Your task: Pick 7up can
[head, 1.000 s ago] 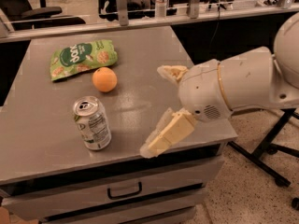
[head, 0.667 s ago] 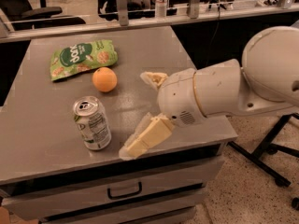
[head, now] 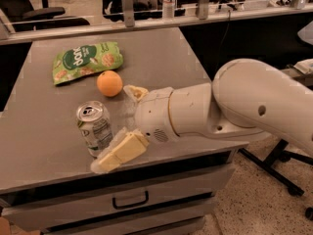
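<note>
Arm (head: 195, 114) has moved left across the table (head: 39, 146) since a second ago. The gripper (head: 113, 129), then well right of the 7up can (head: 93, 126), is now close up against it. Fingers are spread wide and hold nothing. The near finger lies by the can's lower right side, contact unclear; the far finger tip is just beside the orange (head: 109, 83).

Can stands upright near the table's front edge, in the same place as before. Orange and green snack bag (head: 87, 60) are unmoved behind it.

Drawer (head: 129, 199) under the tabletop is closed, contents unseen.
</note>
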Available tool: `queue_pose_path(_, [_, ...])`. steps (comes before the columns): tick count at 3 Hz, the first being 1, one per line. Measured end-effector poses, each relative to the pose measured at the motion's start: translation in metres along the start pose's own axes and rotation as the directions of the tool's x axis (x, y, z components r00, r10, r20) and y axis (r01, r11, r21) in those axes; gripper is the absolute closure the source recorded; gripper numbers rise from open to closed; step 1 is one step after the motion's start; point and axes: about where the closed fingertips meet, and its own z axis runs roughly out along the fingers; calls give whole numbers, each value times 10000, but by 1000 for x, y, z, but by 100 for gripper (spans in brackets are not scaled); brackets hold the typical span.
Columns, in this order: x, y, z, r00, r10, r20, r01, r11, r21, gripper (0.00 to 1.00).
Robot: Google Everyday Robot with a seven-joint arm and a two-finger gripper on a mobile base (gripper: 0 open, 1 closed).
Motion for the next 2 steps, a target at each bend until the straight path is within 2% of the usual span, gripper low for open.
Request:
queue_pose_path(1, [-5,6,21,9990,116,426,-112,9999,-103,13])
queue_pose_path(2, [-10,12,34,9974,105,712,-87,9996,-250,37])
